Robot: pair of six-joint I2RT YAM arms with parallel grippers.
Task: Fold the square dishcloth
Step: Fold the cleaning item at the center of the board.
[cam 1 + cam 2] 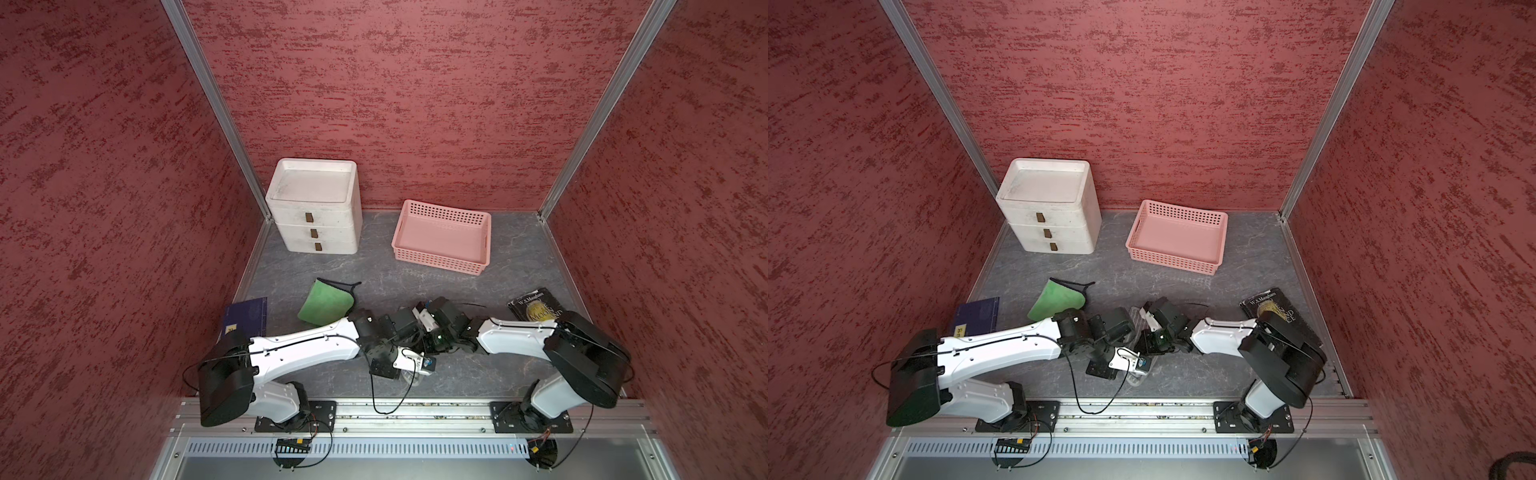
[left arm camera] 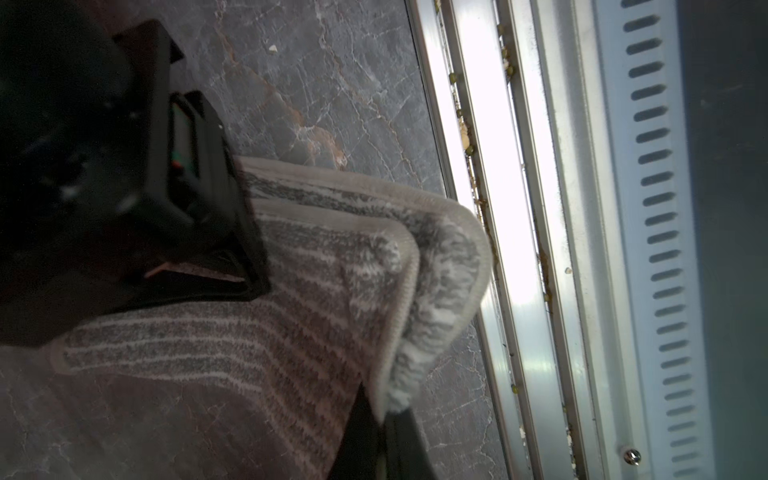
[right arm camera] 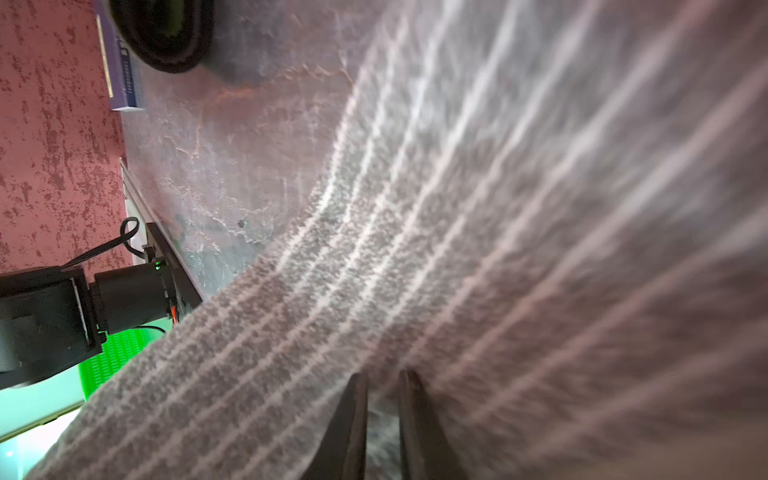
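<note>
The square dishcloth (image 2: pixel 291 332), grey with pale stripes and a beige hem, lies on the dark marbled table near the front rail. One corner is doubled over. My left gripper (image 2: pixel 388 410) is shut on that folded corner, fluffy underside showing at its tips. My right gripper (image 3: pixel 383 374) has its jaws only a narrow gap apart, with the dishcloth (image 3: pixel 498 208) bunched at and between its fingertips (image 3: pixel 357 386). The fabric rises from there towards the camera. In both top views the two wrists meet at the table's front middle and hide nearly all of the cloth; a strip (image 1: pixel 1137 319) shows.
A green cloth (image 1: pixel 328 305) lies behind the left arm. A white three-drawer unit (image 1: pixel 313 208) and a pink basket (image 1: pixel 442 237) stand at the back. A blue book (image 1: pixel 245 318) lies at the left, a black book (image 1: pixel 536 305) at the right. The metal front rail (image 2: pixel 498 166) runs close by.
</note>
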